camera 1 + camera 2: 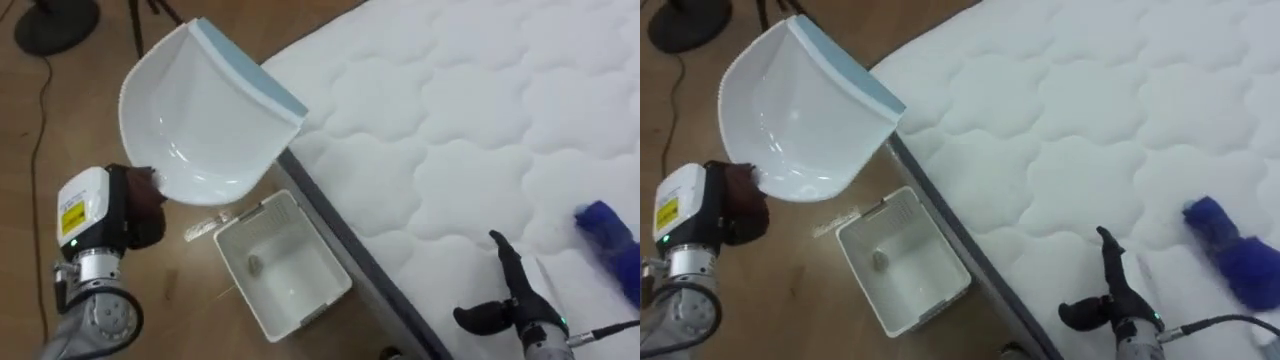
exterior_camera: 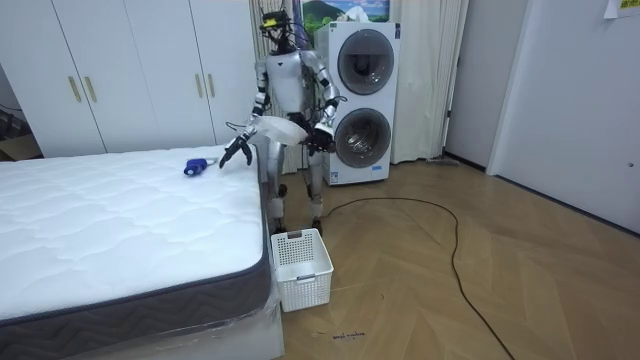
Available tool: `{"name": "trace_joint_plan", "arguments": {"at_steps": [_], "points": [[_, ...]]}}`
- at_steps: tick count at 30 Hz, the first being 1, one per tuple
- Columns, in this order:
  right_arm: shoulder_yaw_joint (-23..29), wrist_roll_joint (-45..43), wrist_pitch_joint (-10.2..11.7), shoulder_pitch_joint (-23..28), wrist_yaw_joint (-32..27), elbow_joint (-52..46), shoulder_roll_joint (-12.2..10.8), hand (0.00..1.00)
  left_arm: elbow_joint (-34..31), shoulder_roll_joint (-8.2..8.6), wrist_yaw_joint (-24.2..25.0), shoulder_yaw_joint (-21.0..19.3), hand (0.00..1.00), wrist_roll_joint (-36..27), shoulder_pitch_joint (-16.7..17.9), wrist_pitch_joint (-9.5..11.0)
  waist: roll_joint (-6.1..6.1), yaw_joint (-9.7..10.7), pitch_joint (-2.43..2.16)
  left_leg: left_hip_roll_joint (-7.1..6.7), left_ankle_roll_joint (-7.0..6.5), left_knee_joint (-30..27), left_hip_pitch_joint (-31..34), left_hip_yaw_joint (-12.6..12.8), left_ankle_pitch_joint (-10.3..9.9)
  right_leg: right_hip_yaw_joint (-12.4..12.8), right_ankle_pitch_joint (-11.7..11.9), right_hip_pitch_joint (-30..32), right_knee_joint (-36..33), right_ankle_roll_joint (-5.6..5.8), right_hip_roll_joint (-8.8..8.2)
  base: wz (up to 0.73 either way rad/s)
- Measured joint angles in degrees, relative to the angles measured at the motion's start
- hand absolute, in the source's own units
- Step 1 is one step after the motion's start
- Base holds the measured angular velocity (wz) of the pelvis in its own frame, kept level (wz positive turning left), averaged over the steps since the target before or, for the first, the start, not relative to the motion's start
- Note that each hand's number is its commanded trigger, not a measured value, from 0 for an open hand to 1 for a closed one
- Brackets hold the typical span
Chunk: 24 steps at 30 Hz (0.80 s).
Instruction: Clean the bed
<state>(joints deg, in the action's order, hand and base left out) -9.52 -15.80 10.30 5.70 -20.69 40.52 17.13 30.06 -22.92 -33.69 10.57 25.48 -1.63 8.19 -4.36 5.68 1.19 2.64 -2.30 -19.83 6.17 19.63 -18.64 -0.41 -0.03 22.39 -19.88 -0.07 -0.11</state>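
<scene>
I stand at the corner of the bed (image 1: 450, 120), whose white quilted mattress is bare. My left hand (image 1: 140, 205) is shut on the handle of a white dustpan (image 1: 200, 110) with a pale blue lip, held out over the floor beside the bed. My right hand (image 1: 510, 300) hovers open just above the mattress and holds nothing. A blue brush (image 1: 610, 235) lies on the mattress a little to the right of that hand, apart from it. In the room view the brush (image 2: 197, 165) lies near the bed's far edge.
A white plastic basket (image 1: 280, 265) stands on the wooden floor against the bed's side, below the dustpan, with a small scrap (image 1: 256, 265) inside. A dark stand base (image 1: 55, 22) is on the floor at upper left. Stacked washing machines (image 2: 360, 100) stand behind me.
</scene>
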Motion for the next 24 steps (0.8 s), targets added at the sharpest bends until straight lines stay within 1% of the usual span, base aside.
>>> {"name": "trace_joint_plan", "arguments": {"at_steps": [1, 2, 3, 4, 5, 6, 7, 8, 9, 10, 11, 12, 13, 14, 15, 16, 17, 18, 19, 20, 21, 23, 24], "points": [[0.7, 0.3, -0.1, 0.5, 0.1, -0.1, -1.2, 0.00, -1.3, 0.66, 0.1, -0.2, 1.00, 0.1, 0.1, 0.3, 0.78, -0.3, -0.02, 1.24, -0.33, 0.6, -0.6, 6.0, 0.1, -6.6, -1.4, 0.1, -2.8, -1.14, -1.76, -1.09], [1.3, 1.9, -0.4, 1.9, 0.3, -0.2, -1.4, 0.00, -2.9, 2.38, 0.2, -0.2, 1.00, 0.5, 0.0, 0.7, 1.15, -0.7, -0.17, 1.84, -0.38, 1.8, -1.6, 10.2, 0.7, -13.0, -5.5, -0.3, -10.0, -1.30, -3.94, -0.63], [1.7, 2.7, -0.5, 2.5, 0.4, -0.2, -1.3, 0.00, -3.5, 3.12, 0.2, -0.1, 1.00, 0.4, 0.1, 1.0, 1.44, -1.5, -0.28, 1.75, -0.39, 3.0, -2.4, 12.4, 1.3, -15.5, -7.2, -0.9, -12.9, -1.30, -5.00, -0.75], [1.9, 4.1, -0.5, 2.6, 0.6, -0.2, -1.2, 0.00, -4.4, 4.03, 0.2, -0.1, 1.00, -0.2, 0.1, 1.4, 1.89, -2.8, -0.27, 1.69, -0.41, 4.5, -3.6, 17.2, 1.9, -19.0, -10.4, -3.1, -17.4, -1.53, -7.42, -0.80], [1.9, 4.6, -0.4, 2.5, 0.6, -0.3, -1.2, 0.00, -5.0, 4.35, 0.2, -0.2, 1.00, -0.4, 0.1, 1.4, 2.20, -3.1, -0.30, 1.70, -0.45, 4.5, -4.0, 19.3, 1.9, -20.3, -11.8, -4.3, -19.1, -1.52, -8.63, -1.07], [1.6, 5.8, -0.3, 2.0, 0.6, -0.4, -1.3, 0.00, -5.5, 4.91, 0.2, -0.3, 1.00, -1.6, 0.1, 1.5, 3.00, -4.0, -0.32, 1.73, -0.48, 4.3, -4.7, 24.1, 1.9, -22.1, -14.1, -6.9, -20.5, -1.33, -11.17, -1.20], [1.0, 6.7, -0.1, 1.3, 0.6, -0.6, -1.4, 0.00, -5.5, 5.50, 0.2, -0.6, 1.00, -2.9, 0.1, 1.7, 3.86, -5.1, 0.02, 1.94, -0.82, 2.8, -5.3, 27.6, 1.7, -24.4, -15.0, -8.5, -18.7, -0.85, -13.18, -1.29], [0.5, 6.8, -0.1, 0.6, 0.6, -0.6, -1.7, 0.00, -5.5, 5.61, 0.3, -1.0, 1.00, -3.4, 0.2, 1.7, 4.46, -5.5, 0.36, 2.22, -1.14, 1.4, -5.2, 28.0, 1.5, -25.1, -15.0, -8.7, -17.2, -0.61, -12.98, -1.58], [-0.9, 6.5, 0.1, -0.2, 0.7, -1.0, -1.8, 0.00, -5.6, 5.68, 0.7, -2.1, 1.00, -3.5, 1.1, 1.7, 4.86, -6.7, 0.54, 3.07, -1.56, -1.5, -3.9, 24.9, 1.3, -24.6, -14.3, -9.3, -12.7, -0.96, -10.62, -1.88], [-1.7, 6.1, 0.2, -1.3, 0.8, -2.3, -2.2, 0.00, -6.0, 5.67, 1.0, -3.7, 1.00, -3.4, 2.0, 1.9, 4.73, -7.2, 0.25, 3.92, -1.76, -3.3, -1.2, 18.6, 1.2, -20.8, -12.6, -10.9, -6.0, -1.52, -6.92, -1.87], [-1.8, 6.2, 0.3, -1.4, 0.8, -3.4, -2.3, 0.00, -6.0, 5.60, 1.2, -4.2, 1.00, -3.4, 1.9, 1.9, 4.81, -7.2, 0.24, 4.14, -1.73, -3.5, -0.2, 16.5, 1.2, -19.8, -12.0, -11.4, -3.0, -1.44, -5.65, -1.55], [-1.7, 6.6, 0.4, -1.3, 0.8, -4.4, -2.4, 0.00, -6.0, 5.71, 2.1, -4.6, 1.00, -3.4, 1.3, 2.1, 4.38, -6.8, 0.19, 5.93, -1.20, -3.0, 0.1, 16.5, 1.2, -21.1, -10.3, -11.2, -2.3, -2.15, -4.61, -0.76], [-1.5, 7.2, 0.4, 0.6, 0.7, -5.9, -2.4, 0.00, -6.4, 5.80, 2.9, -3.9, 1.00, -3.5, 0.8, 2.1, 5.06, -5.3, -0.17, 6.61, -0.81, -2.9, -1.0, 21.7, 1.0, -24.2, -12.6, -11.9, -6.4, -1.52, -6.77, -0.54], [-1.3, 8.0, 0.4, 2.3, 0.7, -6.6, -2.3, 0.00, -7.2, 5.90, 3.2, -2.6, 1.00, -3.5, 0.9, 2.5, 5.96, -4.6, -0.47, 6.74, -0.80, -3.0, -2.2, 25.4, 0.9, -25.0, -14.1, -13.2, -9.1, 0.17, -9.18, -0.23], [-1.4, 8.5, 0.4, 2.6, 0.7, -6.7, -2.3, 0.00, -7.3, 5.92, 3.2, -2.1, 1.00, -3.5, 0.9, 2.9, 6.32, -4.6, -0.41, 6.93, -0.80, -3.4, -2.6, 26.8, 0.9, -24.9, -14.2, -13.6, -9.3, 0.46, -10.00, -0.61], [-1.7, 8.6, 0.5, 2.5, 0.8, -6.7, -2.3, 0.00, -7.4, 5.91, 3.2, -1.7, 1.00, -3.5, 1.1, 3.1, 6.70, -4.6, -0.36, 7.72, -0.73, -4.8, -2.9, 28.9, 0.9, -24.5, -14.1, -13.7, -7.6, 0.77, -10.41, -0.71], [-1.8, 8.5, 0.8, 2.3, 0.8, -6.7, -2.3, 0.00, -7.4, 5.94, 3.3, -1.5, 1.00, -3.5, 1.3, 3.1, 6.69, -4.5, -0.34, 8.05, -0.72, -5.3, -2.9, 29.1, 0.9, -24.7, -14.1, -13.7, -6.8, 0.77, -10.11, -0.92], [-1.8, 8.4, 1.7, 2.2, 0.8, -6.6, -2.3, 0.00, -7.4, 6.03, 4.0, -1.5, 1.00, -3.5, 1.5, 3.1, 6.42, -4.4, -0.19, 8.66, -0.58, -5.8, -2.9, 29.1, 0.8, -25.0, -14.1, -13.9, -5.5, 0.62, -9.48, -0.84], [-1.7, 8.4, 2.4, 2.1, 0.9, -6.4, -2.3, 0.00, -7.4, 6.15, 4.7, -1.5, 1.00, -3.5, 1.5, 3.1, 5.94, -4.3, 0.02, 9.24, -0.02, -5.8, -3.0, 28.9, 0.5, -25.1, -13.9, -13.7, -5.2, -0.33, -8.92, -0.79], [-1.7, 8.5, 2.6, 2.1, 0.9, -6.2, -2.3, 0.00, -7.4, 6.24, 4.9, -1.3, 1.00, -3.5, 1.5, 3.1, 5.62, -4.0, 0.09, 9.59, 0.56, -5.8, -3.0, 28.7, 0.3, -25.1, -13.8, -13.5, -5.1, -0.75, -8.52, -0.58], [-1.8, 8.5, 2.6, 2.2, 1.1, -5.7, -2.3, 0.00, -7.4, 6.36, 5.4, -1.0, 1.00, -3.6, 1.8, 3.1, 5.36, -2.9, 0.09, 9.86, 0.78, -5.8, -3.0, 28.5, 0.4, -24.7, -13.7, -13.1, -4.9, -1.49, -8.01, -0.35], [-1.4, 8.0, 2.6, 2.5, 2.0, -5.7, -2.3, 0.00, -7.4, 6.38, 6.0, -0.1, 1.00, -3.6, 2.5, 3.1, 4.98, -0.9, -0.05, 10.44, 1.02, -5.8, -3.1, 29.2, 1.1, -22.8, -14.1, -12.4, -4.6, -1.95, -6.79, -0.33], [-1.2, 7.4, 2.6, 2.5, 2.1, -5.7, -2.3, 0.00, -7.4, 6.41, 6.5, 0.2, 1.00, -3.6, 2.5, 3.1, 4.96, -0.5, -0.06, 10.61, 1.05, -5.8, -3.2, 29.5, 1.3, -22.3, -13.9, -12.2, -4.6, -2.24, -6.51, -0.38]]}}
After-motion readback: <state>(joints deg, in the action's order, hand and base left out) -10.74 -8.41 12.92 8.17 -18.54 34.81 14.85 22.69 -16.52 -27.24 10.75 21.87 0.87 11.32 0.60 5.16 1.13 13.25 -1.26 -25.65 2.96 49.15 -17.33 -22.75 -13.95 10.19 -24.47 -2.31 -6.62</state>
